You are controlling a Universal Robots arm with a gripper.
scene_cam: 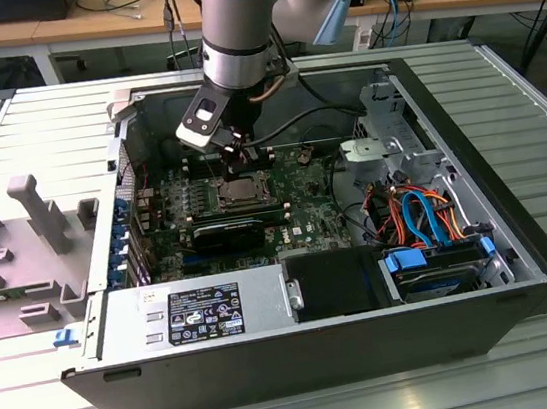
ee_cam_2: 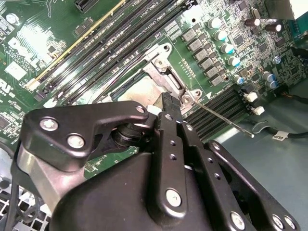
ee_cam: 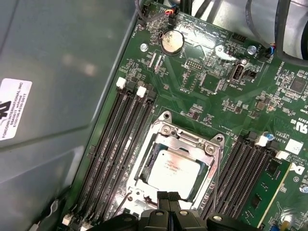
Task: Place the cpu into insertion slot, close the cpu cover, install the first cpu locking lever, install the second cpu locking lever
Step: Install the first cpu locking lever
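End effector point(ee_cam: 169, 195) points downward, jaws closed together.

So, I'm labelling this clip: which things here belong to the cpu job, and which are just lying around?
Part of the job: cpu; cpu cover; locking lever; gripper.
Just lying about: memory slots; coin battery; power supply; blue cables.

Just beneath the claw point(ee_cam: 168, 195), the cpu point(ee_cam: 175, 171) lies framed by the cpu cover point(ee_cam: 185, 139) on the motherboard point(ee_cam: 207, 103); memory slots point(ee_cam: 120, 139) run along both sides.
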